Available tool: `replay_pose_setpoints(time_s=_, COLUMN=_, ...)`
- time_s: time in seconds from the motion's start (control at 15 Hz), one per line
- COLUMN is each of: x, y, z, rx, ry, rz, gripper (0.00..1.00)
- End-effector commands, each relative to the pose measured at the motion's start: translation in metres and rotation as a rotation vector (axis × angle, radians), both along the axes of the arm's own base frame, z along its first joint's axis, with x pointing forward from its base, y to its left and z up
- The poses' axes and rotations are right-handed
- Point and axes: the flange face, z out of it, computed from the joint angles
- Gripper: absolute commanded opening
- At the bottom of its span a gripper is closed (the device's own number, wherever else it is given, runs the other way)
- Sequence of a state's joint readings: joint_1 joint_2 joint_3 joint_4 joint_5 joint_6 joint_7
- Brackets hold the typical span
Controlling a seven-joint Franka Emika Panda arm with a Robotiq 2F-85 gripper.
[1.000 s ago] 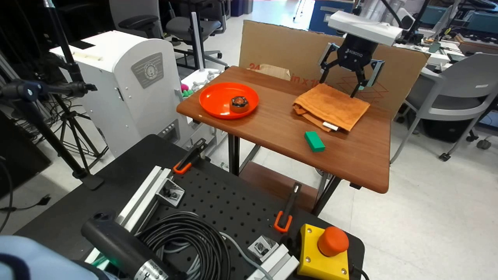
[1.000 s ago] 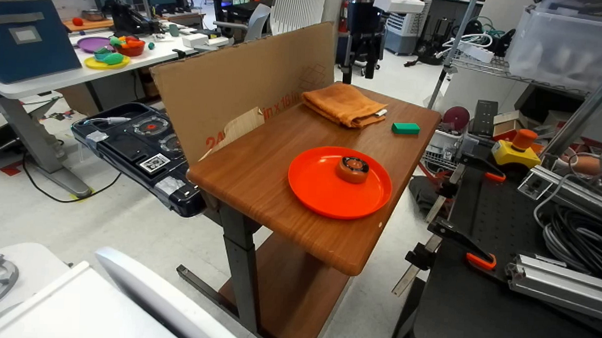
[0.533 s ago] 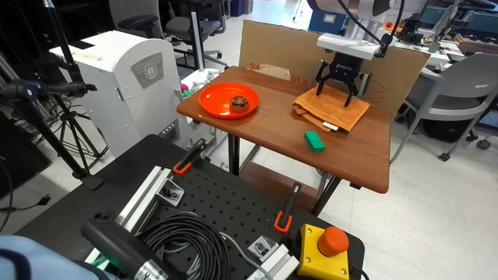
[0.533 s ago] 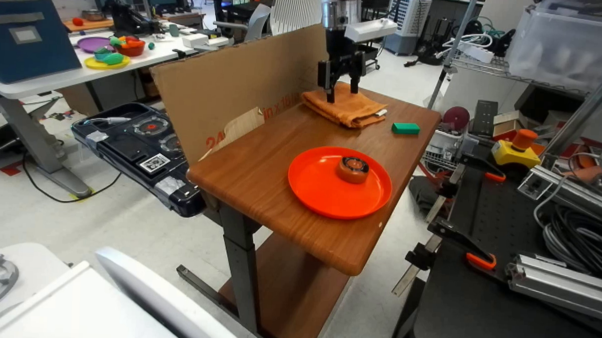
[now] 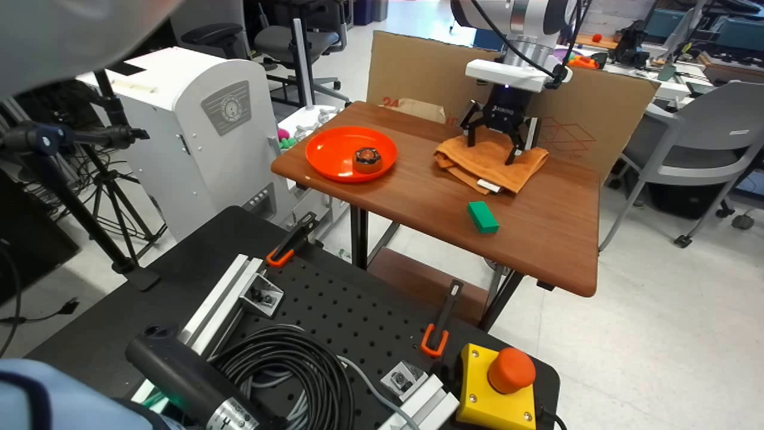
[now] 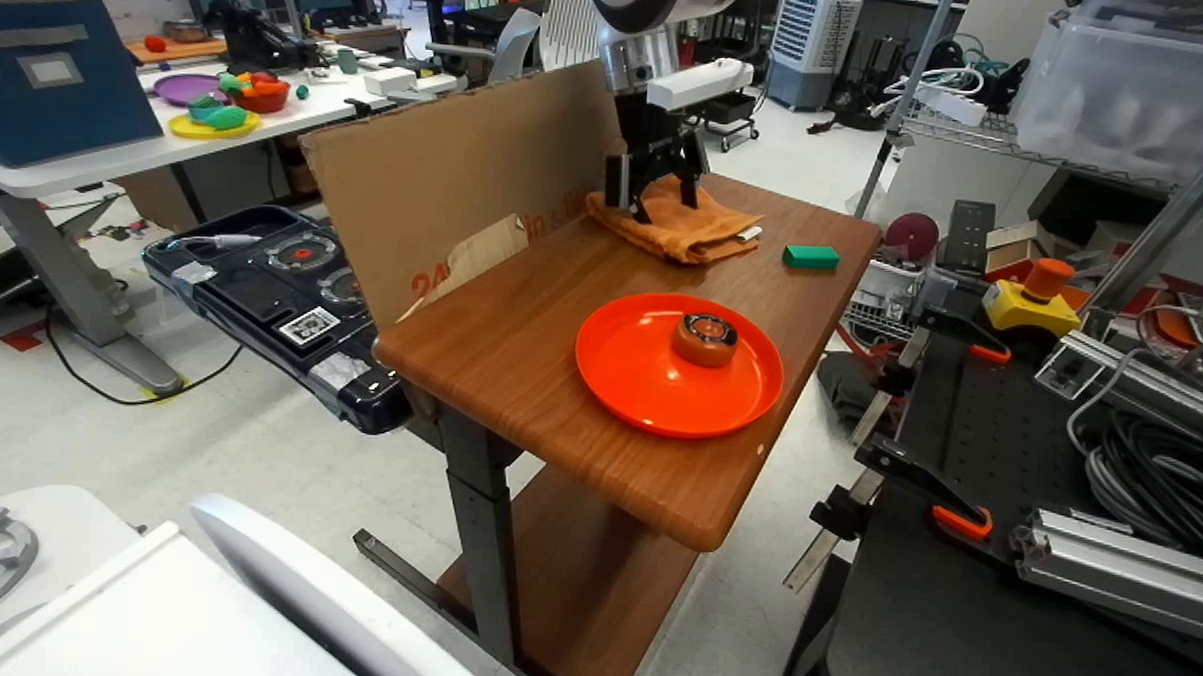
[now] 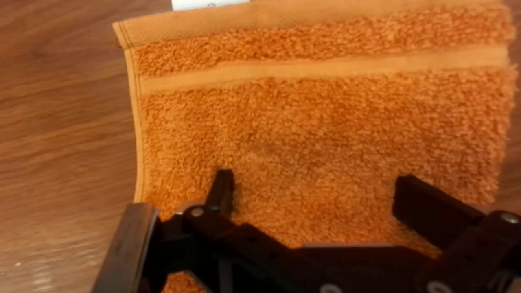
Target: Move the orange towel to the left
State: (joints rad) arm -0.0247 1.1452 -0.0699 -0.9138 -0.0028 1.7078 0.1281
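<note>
The orange towel (image 5: 477, 167) lay folded on the wooden tabletop (image 5: 412, 185), on the side next to an upright cardboard panel (image 5: 418, 71); whether towel and panel touched could not be determined. A white tag (image 5: 489, 186) projected from one edge of the towel. In the wrist view, a smooth, lighter stripe (image 7: 285, 72) crossed the pile near that edge, and bare wood showed beyond the stitched side.

The claw (image 5: 490, 152) was found directly over the towel, pointing down. Its condition was released: the two fingers (image 7: 427, 207) stood well apart, with flat towel visible in the space between them. In both exterior views the fingertips (image 5: 512, 156) appeared to rest on the towel's upper surface; the pressure applied could not be established.

A green block (image 5: 482, 217) lay near the towel, apart from it, closer to the tabletop edge opposite the panel. A round orange-red plate (image 5: 325, 152) sat well apart from the towel, toward one end of the tabletop. A small round brown object (image 5: 366, 162) with a dark, patterned top rested in the plate, off its centre. A yellow box (image 5: 474, 406) topped by an orange-red button (image 5: 511, 370) stood away from the tabletop, on a separate black surface (image 6: 932, 630).
</note>
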Motion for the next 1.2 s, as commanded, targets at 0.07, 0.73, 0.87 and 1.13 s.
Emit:
replay_pose_setpoints(time_s=0.07, x=0.005, y=0.100, z=-0.022, rx=-0.004, ry=0.041, rz=0.130, gripper=1.00)
replay_pose_setpoints(time_s=0.73, x=0.015, y=0.136, z=0.013, rx=-0.084, ry=-0.005, rz=0.191, gripper=1.00)
replay_pose_setpoints(time_s=0.87, x=0.023, y=0.142, z=0.048, rx=-0.030, ry=-0.060, rz=0.178, gripper=1.00)
replay_pose_setpoints(time_s=1.13, x=0.029, y=0.165, z=0.128, rx=0.081, ry=-0.156, rz=0.201, gripper=1.00)
